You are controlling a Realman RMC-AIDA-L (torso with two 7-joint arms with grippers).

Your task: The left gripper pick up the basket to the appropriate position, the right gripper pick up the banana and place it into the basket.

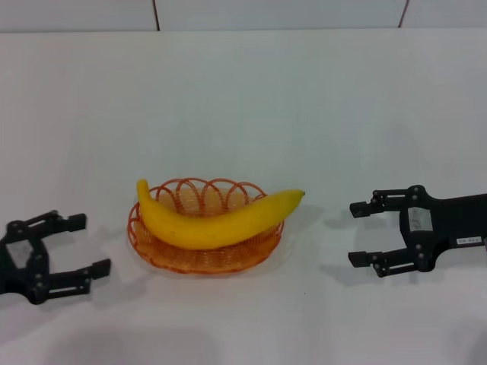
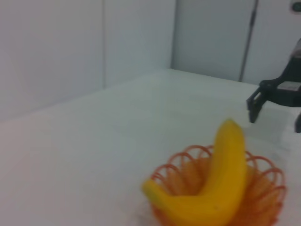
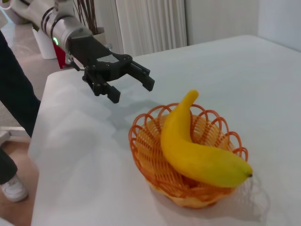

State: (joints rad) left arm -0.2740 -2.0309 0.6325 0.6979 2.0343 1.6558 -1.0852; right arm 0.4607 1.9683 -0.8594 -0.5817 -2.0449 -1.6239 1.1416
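The left pincer (image 1: 93, 245) is hovering low above the white table (image 1: 243, 99), spread wide and holding nothing. Beside it, the orange basket (image 1: 199, 260) is resting on the table, with the banana (image 1: 217, 220) lying across it. The right pincer (image 1: 362, 233) is waiting apart, spread too and holding nothing.

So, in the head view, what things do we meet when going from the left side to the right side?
left claw, open, above the table → basket with the banana lying in it, its tip poking past the rim → right claw, open, with its white label.
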